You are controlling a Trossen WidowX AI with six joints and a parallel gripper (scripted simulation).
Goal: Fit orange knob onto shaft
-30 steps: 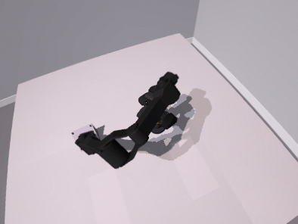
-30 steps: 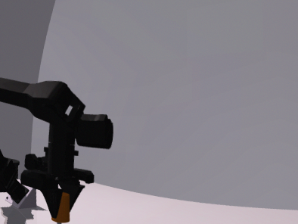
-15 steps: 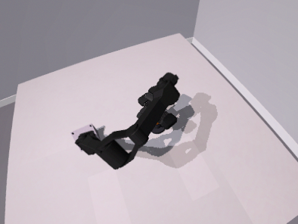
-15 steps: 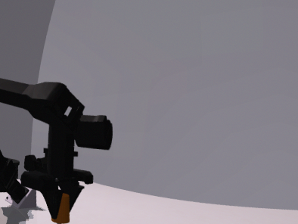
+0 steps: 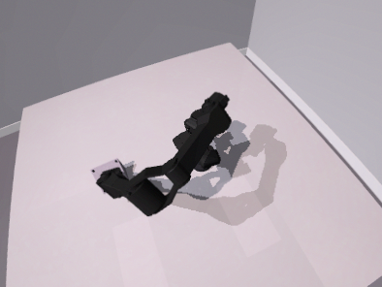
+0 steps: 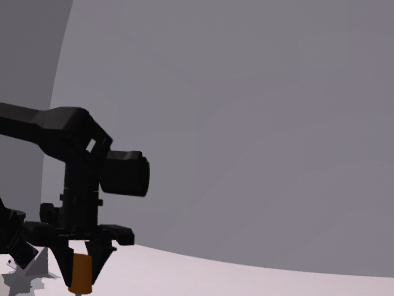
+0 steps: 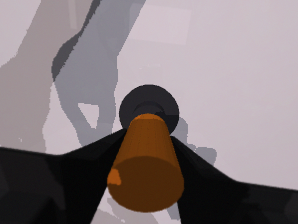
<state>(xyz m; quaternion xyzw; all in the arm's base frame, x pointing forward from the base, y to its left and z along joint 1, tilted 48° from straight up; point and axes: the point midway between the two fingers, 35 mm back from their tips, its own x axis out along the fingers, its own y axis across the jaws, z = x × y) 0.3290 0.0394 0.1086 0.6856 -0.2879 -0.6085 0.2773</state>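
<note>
Black gripper [image 6: 81,272] [image 7: 147,136] pointing straight down.

From above, I see the whole arm [image 5: 199,141]; my exterior view faces its gripper [image 6: 82,265] [image 7: 147,136] side-on, at seven o'clock; wrist looks down past it.

A pale pink tabletop [image 5: 73,145] [image 6: 225,276] [image 7: 240,100] spread across the top view's frame; behind it, upper left, stood a grey wall [image 5: 121,34] [image 6: 250,125], seemingly plain.
</note>
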